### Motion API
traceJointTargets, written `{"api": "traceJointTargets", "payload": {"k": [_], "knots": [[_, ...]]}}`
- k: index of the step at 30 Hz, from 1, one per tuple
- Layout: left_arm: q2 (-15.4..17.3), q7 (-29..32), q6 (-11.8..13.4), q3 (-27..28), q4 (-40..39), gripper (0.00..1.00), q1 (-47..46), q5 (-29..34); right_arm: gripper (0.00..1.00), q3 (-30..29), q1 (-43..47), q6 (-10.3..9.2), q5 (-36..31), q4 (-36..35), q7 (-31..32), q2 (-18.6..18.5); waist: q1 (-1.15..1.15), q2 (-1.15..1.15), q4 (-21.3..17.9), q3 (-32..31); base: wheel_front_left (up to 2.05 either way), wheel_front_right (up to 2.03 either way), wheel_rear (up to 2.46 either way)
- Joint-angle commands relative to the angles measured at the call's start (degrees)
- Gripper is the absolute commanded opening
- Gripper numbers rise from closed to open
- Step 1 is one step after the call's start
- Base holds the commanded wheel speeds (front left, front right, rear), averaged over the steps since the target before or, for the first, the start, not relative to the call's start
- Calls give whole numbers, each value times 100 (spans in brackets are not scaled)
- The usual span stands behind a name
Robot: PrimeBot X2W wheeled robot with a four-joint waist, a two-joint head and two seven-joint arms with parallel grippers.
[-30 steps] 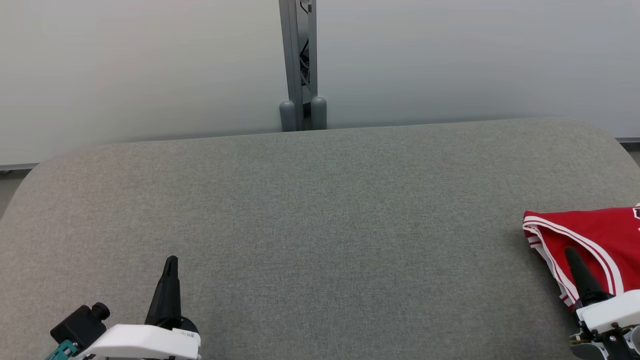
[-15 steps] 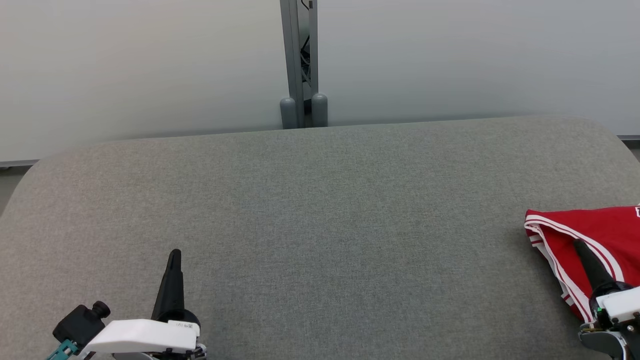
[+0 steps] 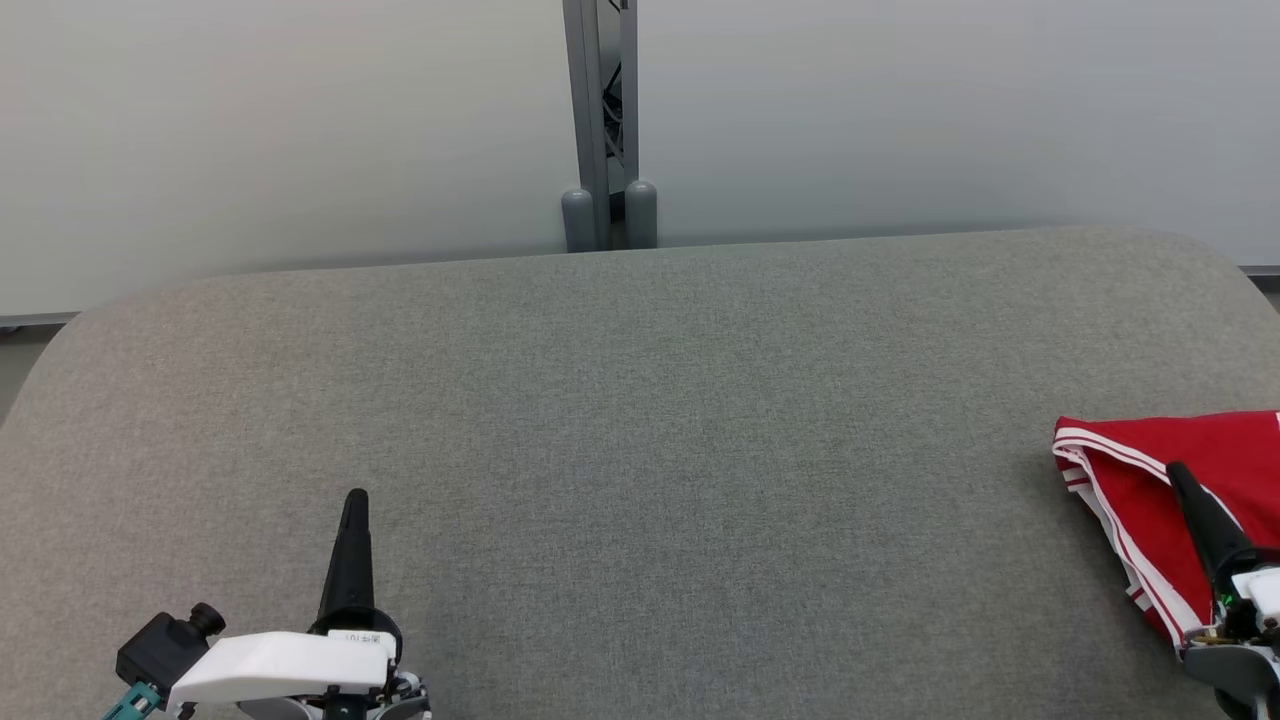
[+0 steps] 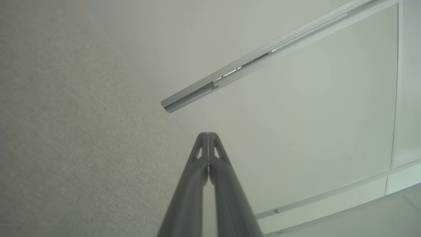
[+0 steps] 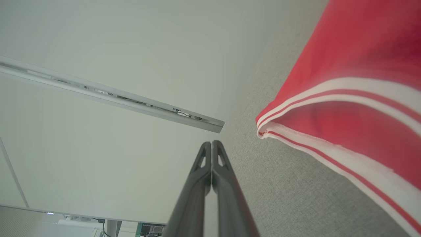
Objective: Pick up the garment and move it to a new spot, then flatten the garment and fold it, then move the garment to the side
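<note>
Garment (image 3: 1130, 465) is seen at the far right edge of the head view, lower-mid height, lying on the grey padded surface (image 3: 640, 450) & cut off by the frame. A neat pointed corner w/ stacked hems is shown, so it is judged folded and set aside, i.e. task at or nr its last step.

R gripper (image 3: 1176, 470) is found at lower right, dark fingers pressed together, nothing pinched btwn them. Its tip overlaps the garment in the head view, but contact can't be confirmed: in the R wrist view the fabric is seen beside the fingers, on the right, not between them. L gripper (image 3: 355, 497) is placed at lower left, likewise fully closed & empty, well apart from the garment. It is prob. held low so the centre of the surface is not blocked.

Materials: garment is a red, smooth, slightly shiny sports-type knit, trimmed w/ white double stripes along the hems. Edges are soft & layered, so slipping or unfolding is to be expected if it is dragged. Surface is covered w/ coarse grey woven cloth, matte, w/ rounded corners. Fingers are matte black, long, tapered, w/ small triangular cut-outs nr the tips. Behind, pale flat wall panels (image 3: 250, 130) are joined by a grey metal post (image 3: 598, 110) at top centre.
</note>
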Motion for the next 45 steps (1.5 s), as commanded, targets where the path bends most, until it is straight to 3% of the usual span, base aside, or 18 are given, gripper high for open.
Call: {"api": "traceJointTargets", "payload": {"k": [1,45], "knots": [[-5,-26,-70,51,-19,0,-150,-144,0,-66,-131,1,160,9,73,-64,0,0,2,5,0,0,0],[-450,-33,-631,212,137,0,-320,-1734,0,-688,-589,0,1957,491,877,-164,0,0,45,152,0,0,0]]}}
